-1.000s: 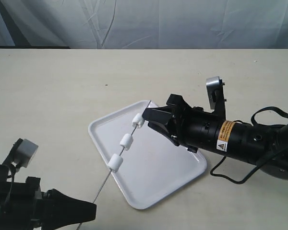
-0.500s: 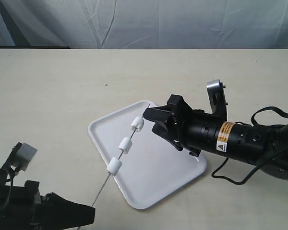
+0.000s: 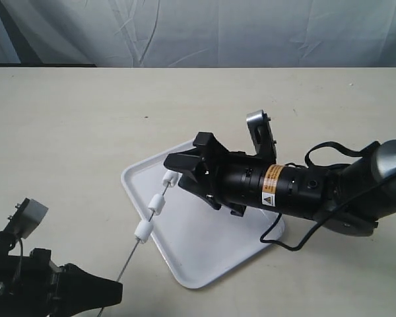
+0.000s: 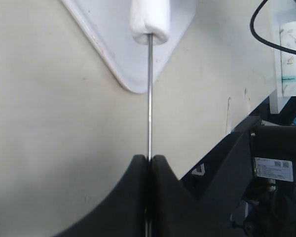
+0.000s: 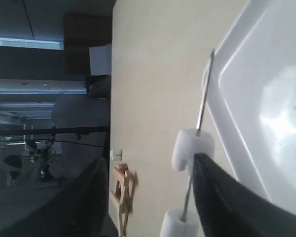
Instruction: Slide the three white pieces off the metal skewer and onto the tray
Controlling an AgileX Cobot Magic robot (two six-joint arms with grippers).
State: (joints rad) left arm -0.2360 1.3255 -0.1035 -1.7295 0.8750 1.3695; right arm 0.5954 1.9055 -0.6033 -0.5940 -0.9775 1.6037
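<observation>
The thin metal skewer [image 3: 131, 257] slants up from my left gripper [image 3: 116, 288], which is shut on its lower end [image 4: 149, 98]. Three white pieces are threaded on it: the top one [image 3: 169, 179], the middle one [image 3: 156, 204] and the lowest [image 3: 143, 231], above the left rim of the white tray [image 3: 208, 254]. My right gripper [image 3: 175, 170] is open, and its fingers straddle the skewer's upper end. In the right wrist view one finger [image 5: 222, 197] lies against the top piece [image 5: 192, 148], and the bare tip [image 5: 203, 94] sticks out beyond it.
The tray lies on a beige table [image 3: 72, 132]. A grey cloth backdrop [image 3: 204, 33] hangs behind the table's far edge. The right arm's black body [image 3: 297, 191] and its cable [image 3: 297, 238] lie over the tray's right side.
The right gripper has moved left and opened wider around the skewer's upper end. The skewer with its three pieces has shifted left and a little down, with the left gripper.
</observation>
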